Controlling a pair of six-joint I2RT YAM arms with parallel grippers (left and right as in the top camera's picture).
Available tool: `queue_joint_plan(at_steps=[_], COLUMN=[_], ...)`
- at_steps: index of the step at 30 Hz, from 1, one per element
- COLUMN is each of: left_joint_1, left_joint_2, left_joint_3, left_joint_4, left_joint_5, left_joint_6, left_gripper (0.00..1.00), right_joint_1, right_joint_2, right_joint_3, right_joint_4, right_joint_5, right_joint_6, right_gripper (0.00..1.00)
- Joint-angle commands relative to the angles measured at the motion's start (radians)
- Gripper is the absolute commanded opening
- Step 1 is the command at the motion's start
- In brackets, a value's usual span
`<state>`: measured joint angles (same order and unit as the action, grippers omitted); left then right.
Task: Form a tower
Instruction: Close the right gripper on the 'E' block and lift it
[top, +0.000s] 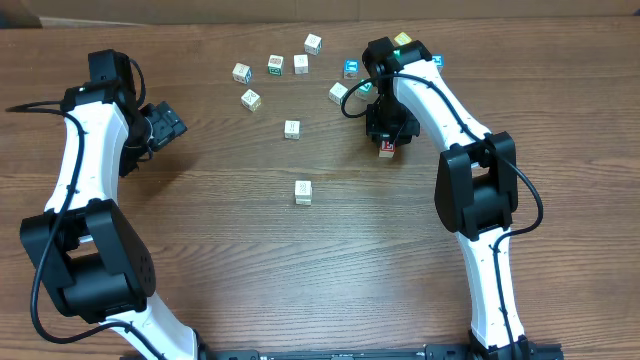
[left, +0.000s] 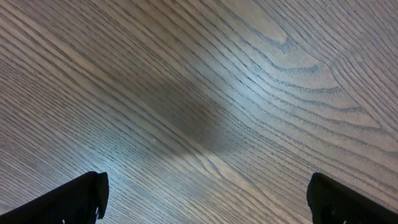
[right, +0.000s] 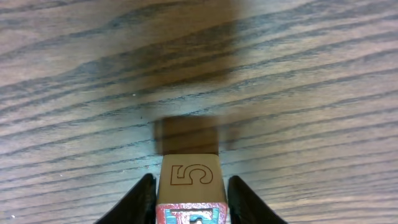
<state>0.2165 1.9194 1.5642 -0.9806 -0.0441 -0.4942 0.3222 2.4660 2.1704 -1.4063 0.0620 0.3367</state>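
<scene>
Right pincer (right: 191, 182): closely flanks numbered block (right: 189, 168), grip unclear; loose blocks (top: 275, 65) at ten o'clock. Left pincer (left: 206, 183): wide open, empty.

Cube (right: 189, 186): between the right fingers (right: 140, 205), near face cut off below.
Grip: finger contact unclear.
Left fingers (left: 74, 202): only tips in frame.
Loose cubes (top: 275, 66): pictures too small to read.

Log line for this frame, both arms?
left gripper: open, empty, over table | right gripper: jaws flank cube marked 5, grip unclear | stage: pickup
</scene>
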Motion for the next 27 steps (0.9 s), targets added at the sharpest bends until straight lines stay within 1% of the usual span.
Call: queue_joint_plan(at_steps=[1, 3, 4, 5, 7, 8, 10, 15, 18, 23, 27], left_joint_1=[-0.003, -0.003, -0.003, -0.003, -0.003, -0.003, -0.003, -0.003, -0.003, -0.003, -0.003], left_joint_2=[0.005, 0.005, 0.005, 0.005, 0.005, 0.005, 0.005, 0.005, 0.005, 0.005, 0.005], left_joint_3=[0.008, 0.008, 0.008, 0.008, 0.008, 0.008, 0.008, 0.008, 0.008, 0.008, 0.008], left_joint_4=[-0.002, -0.002, -0.002, -0.002, -0.002, -0.002, -0.002, -0.002, -0.002, -0.002, -0.002], left_joint_5=[0.0, 0.0, 0.0, 0.0, 0.0, 0.0, 0.0, 0.0, 0.0, 0.0, 0.0], left_joint_6=[0.011, 0.011, 0.011, 0.011, 0.011, 0.011, 0.011, 0.011, 0.011, 0.011, 0.011], left_gripper=[1.0, 1.0, 1.0, 1.0, 1.0, 1.0, 1.0, 1.0, 0.99, 0.99, 1.0], right_joint_1=[-0.003, -0.003, -0.003, -0.003, -0.003, -0.003, -0.004, -0.002, 0.011, 0.041, 0.071], right_joint_2=[0.005, 0.005, 0.005, 0.005, 0.005, 0.004, 0.003, -0.034, -0.062, -0.07, -0.068], right_joint_3=[-0.004, -0.004, -0.004, -0.004, -0.002, 0.006, 0.04, 0.221, 0.299, 0.32, 0.262], right_joint_4=[0.002, 0.002, 0.002, -0.001, -0.009, -0.022, -0.067, -0.225, -0.277, -0.278, -0.222], right_joint_5=[0.015, 0.015, 0.014, 0.011, 0.012, 0.012, 0.012, 0.006, -0.043, -0.082, -0.082], right_joint_6=[0.0, 0.0, 0.0, 0.0, 0.0, 0.0, 0.001, 0.005, 0.005, 0.005, 0.031], right_gripper=[0.42, 0.4, 0.33, 0.29, 0.27, 0.23, 0.19, 0.19, 0.19, 0.19, 0.19])
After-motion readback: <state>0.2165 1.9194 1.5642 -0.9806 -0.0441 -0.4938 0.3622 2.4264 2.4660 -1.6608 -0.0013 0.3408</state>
